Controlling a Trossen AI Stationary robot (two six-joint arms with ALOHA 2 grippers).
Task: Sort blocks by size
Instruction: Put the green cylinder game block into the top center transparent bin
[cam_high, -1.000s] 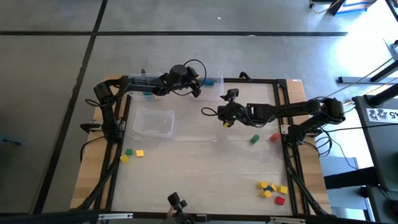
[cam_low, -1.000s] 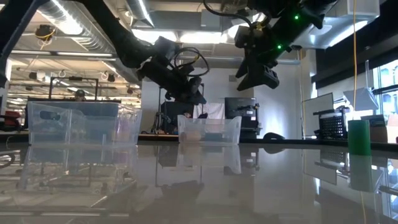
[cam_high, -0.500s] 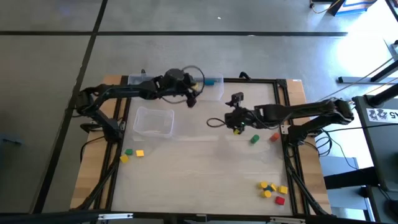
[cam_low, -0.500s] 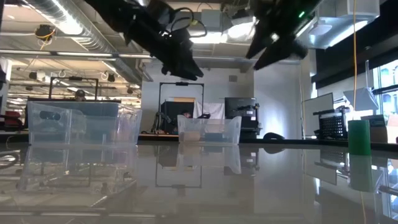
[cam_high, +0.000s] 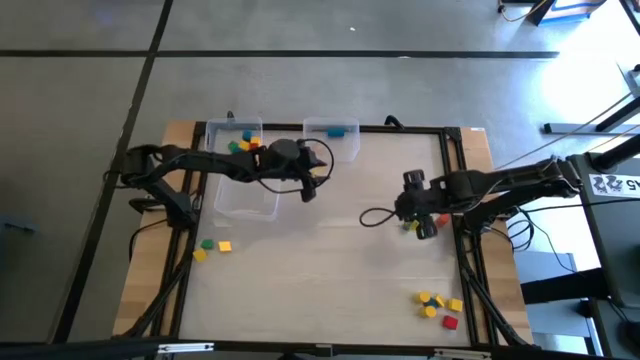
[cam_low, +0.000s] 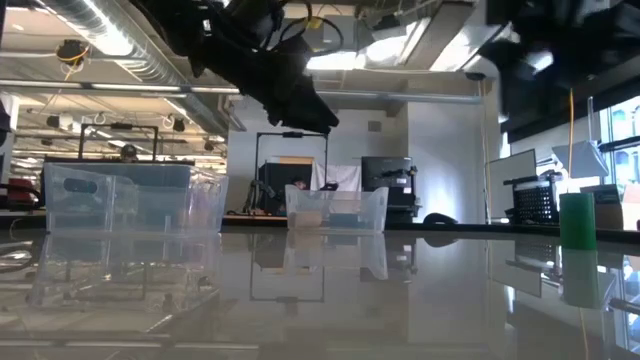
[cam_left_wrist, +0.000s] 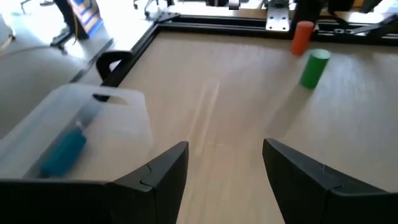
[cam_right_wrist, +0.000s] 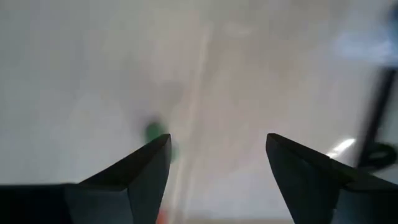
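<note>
Now the right gripper (cam_high: 414, 212) has swung away from the table's middle to the right side and hangs over the green cylinder (cam_left_wrist: 314, 68) and the red block (cam_left_wrist: 302, 37) beside it; its fingers (cam_right_wrist: 140, 171) are spread with nothing between them, so a pick there looks likely next. The yellow piece seen at its jaws a moment ago still shows there. The left gripper (cam_high: 308, 185) has drawn back from the far edge toward the near clear bin (cam_high: 247, 198), fingers (cam_left_wrist: 165, 174) released and empty. With that arm moved, the far left bin (cam_high: 222, 135) shows several sorted blocks, and the far middle bin (cam_high: 331, 132) a blue one. Loose blocks wait near left (cam_high: 213, 246) and near right (cam_high: 437, 305). From above, the right arm covers most of the green cylinder, and that arm's own camera shows it only as a green smear.
</note>
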